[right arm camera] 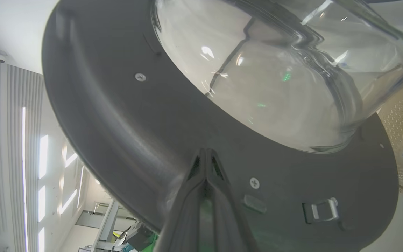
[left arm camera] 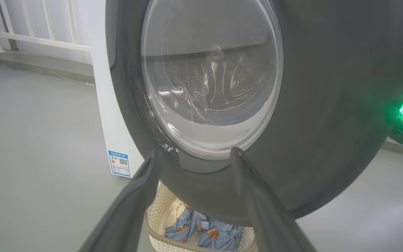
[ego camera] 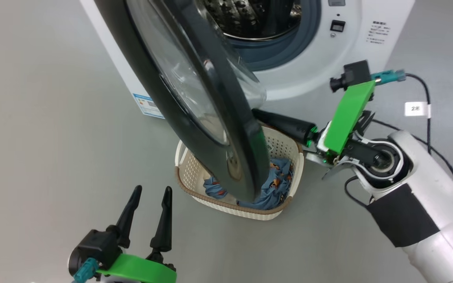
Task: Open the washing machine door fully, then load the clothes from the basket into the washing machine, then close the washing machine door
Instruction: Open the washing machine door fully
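Left tool (ego camera: pixel 152 188) sits closest to the viewer, low and to the left of the basket (ego camera: pixel 226 206). Its two dark fingers are spread wide with nothing between them, and it touches nothing. From its wrist view the fingers point toward the outer face of the washing machine door (ego camera: pixel 195 90).

Door: part open, swung out from the washing machine (ego camera: pixel 309 67), with its lower black rim hanging over the basket. The steel drum (ego camera: pixel 250 15) and grey gasket (ego camera: pixel 289 47) are exposed behind it.

Right tool (ego camera: pixel 260 115): fingers pressed together and gripping nothing. It reaches in from the right, above the back of the basket. The tips lie against the inner side of the door's black rim, just below the bulging glass bowl. Firm contact cannot be confirmed.

Basket: on the grey floor (ego camera: pixel 45 137) directly in front of the machine, partly hidden by the door.

Clothes (ego camera: pixel 275 182): light blue printed pieces lie inside the basket. A cream cloth lies among them, seen in the wrist views.

Blue label sticker (ego camera: pixel 148 104): low on the left of the machine's front panel.
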Controlling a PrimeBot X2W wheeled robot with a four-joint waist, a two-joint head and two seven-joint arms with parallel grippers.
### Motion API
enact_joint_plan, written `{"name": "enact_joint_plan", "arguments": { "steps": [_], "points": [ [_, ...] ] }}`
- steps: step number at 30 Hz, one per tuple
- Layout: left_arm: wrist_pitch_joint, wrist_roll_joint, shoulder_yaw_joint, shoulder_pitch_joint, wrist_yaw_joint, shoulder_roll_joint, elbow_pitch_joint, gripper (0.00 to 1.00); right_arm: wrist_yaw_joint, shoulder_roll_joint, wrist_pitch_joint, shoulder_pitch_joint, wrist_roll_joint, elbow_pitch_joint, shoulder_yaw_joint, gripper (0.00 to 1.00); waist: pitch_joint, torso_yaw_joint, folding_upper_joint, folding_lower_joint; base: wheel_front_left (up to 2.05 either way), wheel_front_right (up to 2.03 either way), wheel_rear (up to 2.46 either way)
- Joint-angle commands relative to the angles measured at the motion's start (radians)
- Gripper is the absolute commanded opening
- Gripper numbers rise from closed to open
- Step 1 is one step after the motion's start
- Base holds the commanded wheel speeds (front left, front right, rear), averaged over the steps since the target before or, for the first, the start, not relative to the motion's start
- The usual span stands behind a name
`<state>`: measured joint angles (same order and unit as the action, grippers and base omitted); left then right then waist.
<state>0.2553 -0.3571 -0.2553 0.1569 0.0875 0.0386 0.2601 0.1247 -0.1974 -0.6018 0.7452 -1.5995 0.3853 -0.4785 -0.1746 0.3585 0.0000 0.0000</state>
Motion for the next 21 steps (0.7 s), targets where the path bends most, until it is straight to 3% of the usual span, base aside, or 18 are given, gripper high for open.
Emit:
{"name": "enact_joint_plan", "arguments": {
  "steps": [1,21],
  "points": [
    [0.006,0.018,0.035,-0.002,0.006,0.012,-0.024,1.0,0.006,0.032,-0.009,-0.017,0.016,-0.035,-0.017,0.0,0.009,0.015,0.0,0.0,0.0,0.0,0.0],
    [0.006,0.023,0.048,-0.022,0.003,0.012,-0.032,1.0,0.006,0.111,-0.008,-0.054,0.016,-0.048,-0.046,0.0,0.034,0.069,0.0,0.0,0.0,0.0,0.0]
  ]
}}
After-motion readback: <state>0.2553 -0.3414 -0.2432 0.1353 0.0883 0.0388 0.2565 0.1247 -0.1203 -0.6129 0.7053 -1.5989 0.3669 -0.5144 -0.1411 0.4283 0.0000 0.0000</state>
